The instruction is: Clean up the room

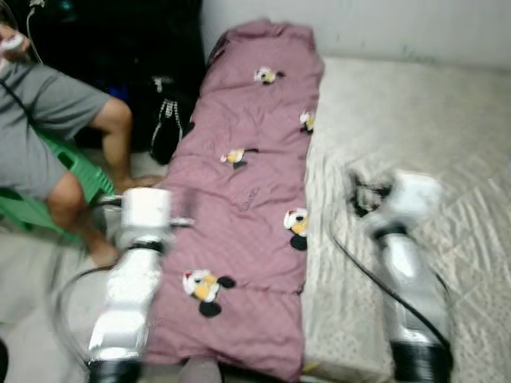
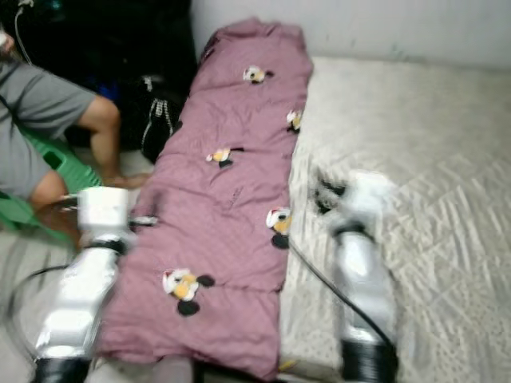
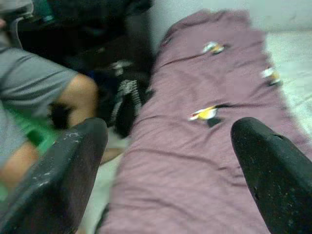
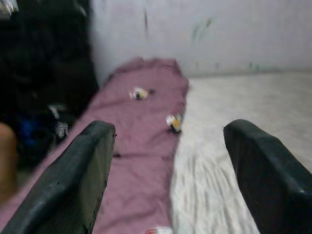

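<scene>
A long mauve blanket (image 1: 247,183) printed with small cartoon figures lies folded in a strip along the left side of a mattress (image 1: 415,128) covered by a cream quilted sheet. My left arm (image 1: 136,271) reaches over the blanket's left edge near its front end. In the left wrist view my left gripper (image 3: 168,129) is open above the blanket, with nothing between its fingers. My right arm (image 1: 407,263) is stretched over the cream sheet, just right of the blanket. My right gripper (image 4: 169,129) is open and empty, facing along the seam between blanket and sheet toward the wall.
A person in grey shorts (image 1: 48,120) sits on a green chair (image 1: 80,171) at the left, bare legs close to my left arm. Dark bags (image 1: 168,120) are piled on the floor between the person and the blanket. A pale wall (image 1: 399,24) runs behind the mattress.
</scene>
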